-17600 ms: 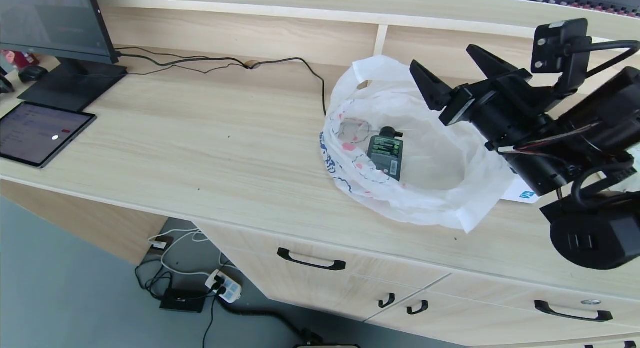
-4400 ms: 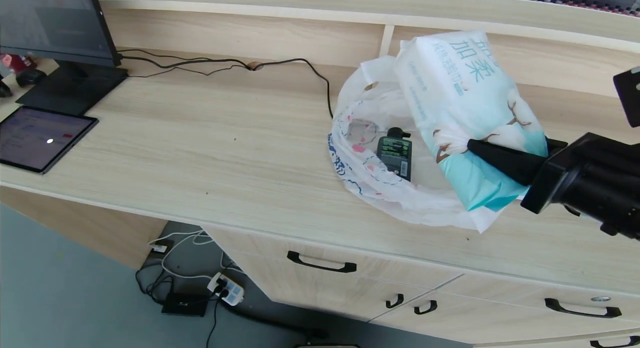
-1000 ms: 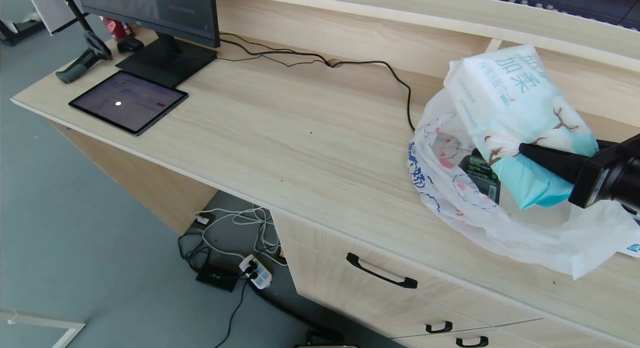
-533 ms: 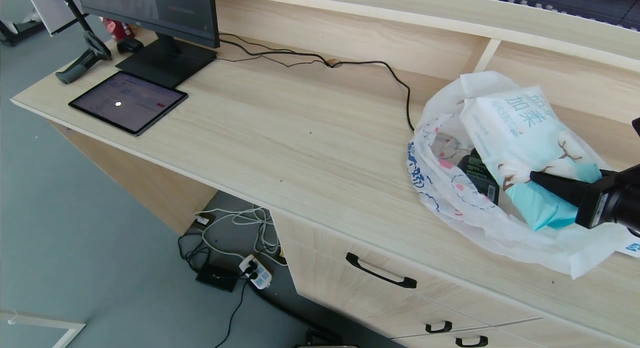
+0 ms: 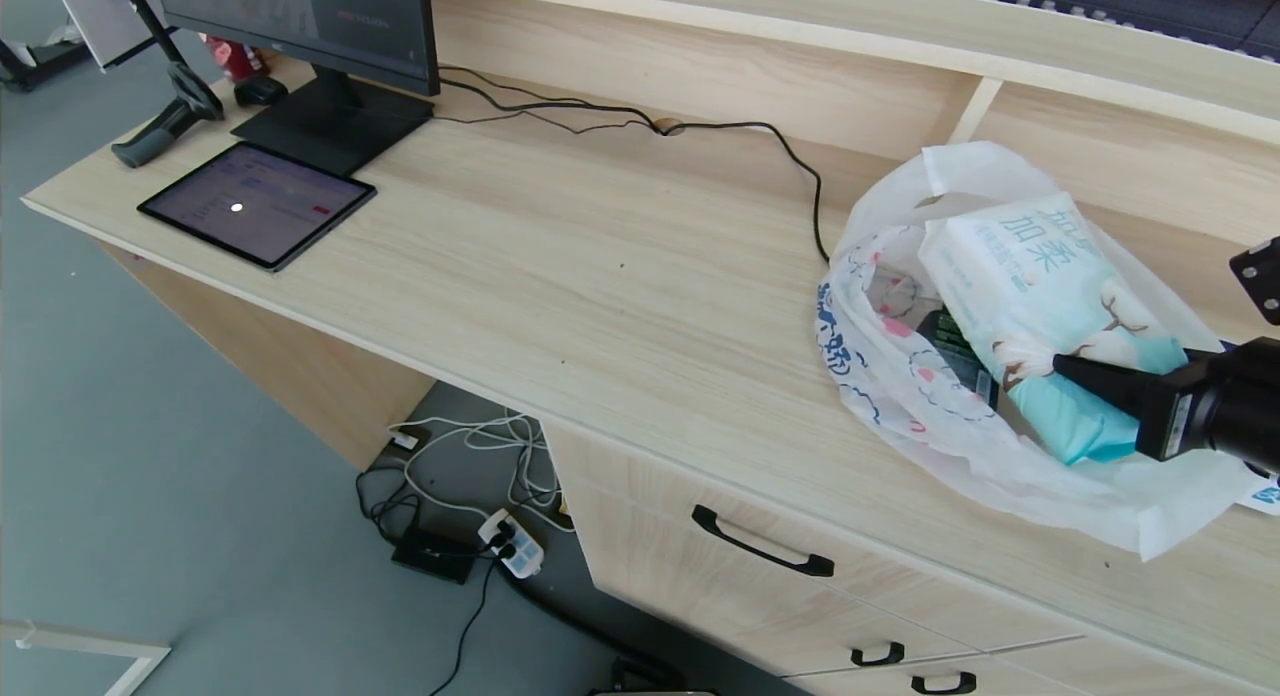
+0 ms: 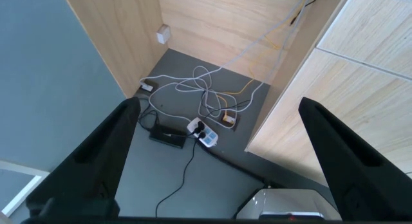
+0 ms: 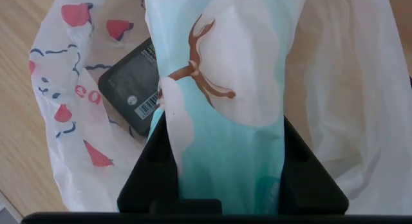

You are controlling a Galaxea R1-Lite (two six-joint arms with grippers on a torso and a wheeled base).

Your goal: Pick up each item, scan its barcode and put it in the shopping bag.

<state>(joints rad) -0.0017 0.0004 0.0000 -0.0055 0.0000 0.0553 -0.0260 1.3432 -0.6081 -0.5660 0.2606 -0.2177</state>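
The right gripper (image 5: pixel 1068 368) had lowered the soft white-and-teal plastic pack of tissues with a cotton-sprig print (image 5: pixel 1030 276) over the last second. A second earlier the pack hung above the rim of the thin white plastic shopping bag with red and blue print (image 5: pixel 880 386). Now it sat well down inside the bag's open mouth, tilted, with its teal end held up off the bag's floor.

In the right wrist view the gripper's two black fingers were closed in on the teal end of the pack from either side, and the wrapper bulged between them, so the pack had not been let go. Just beside it in the bag lay the flat dark bottle with a barcode label (image 7: pixel 132 89), partly covered by the pack in the head view. The bottle had not moved. The bag itself rested on the light wooden counter (image 5: pixel 600 276), toward the robot's right.

The left gripper (image 6: pixel 219 105) hung spread wide with nothing between its fingers, over the grey floor with its tangle of cables (image 6: pixel 193 102).

The descent suggested that the placing step for this pack was nearly done. What seemed to remain was opening the fingers and drawing the right arm up and clear without snagging the loose plastic. The pictures did not show whether the pack's barcode had been read.
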